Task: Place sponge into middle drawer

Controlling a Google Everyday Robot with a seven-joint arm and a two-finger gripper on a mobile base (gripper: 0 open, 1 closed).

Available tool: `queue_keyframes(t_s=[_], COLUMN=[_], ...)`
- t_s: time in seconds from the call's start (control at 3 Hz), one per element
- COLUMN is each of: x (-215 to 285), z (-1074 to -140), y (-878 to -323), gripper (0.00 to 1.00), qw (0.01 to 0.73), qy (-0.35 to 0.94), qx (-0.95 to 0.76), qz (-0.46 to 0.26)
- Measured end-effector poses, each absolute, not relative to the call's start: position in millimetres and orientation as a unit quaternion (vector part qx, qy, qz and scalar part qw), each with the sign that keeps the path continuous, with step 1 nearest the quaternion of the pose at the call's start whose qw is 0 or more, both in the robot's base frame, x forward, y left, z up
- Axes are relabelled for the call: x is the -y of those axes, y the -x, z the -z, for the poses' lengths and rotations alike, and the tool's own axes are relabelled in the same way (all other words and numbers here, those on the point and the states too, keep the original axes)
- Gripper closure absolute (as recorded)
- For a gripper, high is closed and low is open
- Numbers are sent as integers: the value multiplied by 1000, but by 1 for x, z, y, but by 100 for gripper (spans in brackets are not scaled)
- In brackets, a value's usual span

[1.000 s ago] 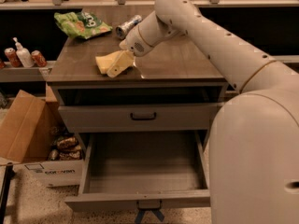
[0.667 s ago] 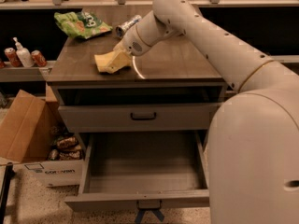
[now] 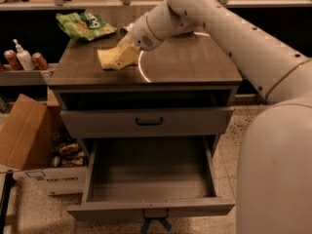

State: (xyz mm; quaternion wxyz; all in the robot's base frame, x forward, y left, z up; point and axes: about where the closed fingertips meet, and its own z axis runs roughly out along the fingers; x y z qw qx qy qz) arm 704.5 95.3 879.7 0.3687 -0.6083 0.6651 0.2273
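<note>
The pale yellow sponge (image 3: 108, 58) lies on the brown top of the cabinet (image 3: 195, 62), towards its left back. My gripper (image 3: 126, 52) is right at the sponge's right end, touching it, with the white arm reaching in from the upper right. The part of the sponge under the gripper is hidden. The middle drawer (image 3: 151, 207) is pulled wide open below, and its plain grey inside holds nothing.
A green snack bag (image 3: 85, 24) lies at the back left of the cabinet top. The upper drawer front with a black handle (image 3: 148, 122) is nearly closed. A cardboard box (image 3: 22, 135) and a white carton (image 3: 58, 179) stand on the floor at left. Bottles and cans (image 3: 22, 57) stand on a left shelf.
The gripper has moved up a little, and the sponge has stayed in about the same place on the cabinet top. The drawers have not moved.
</note>
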Motion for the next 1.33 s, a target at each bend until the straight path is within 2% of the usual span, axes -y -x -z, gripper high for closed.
queue_keyframes(t_s=[0.33, 0.67, 1.33], x=[-87, -87, -87], z=[-913, -913, -888], y=[-681, -681, -622], gripper=[100, 100, 100], qw=[386, 386, 360], qy=[611, 611, 590], qx=[-652, -652, -697], qz=[-229, -229, -191])
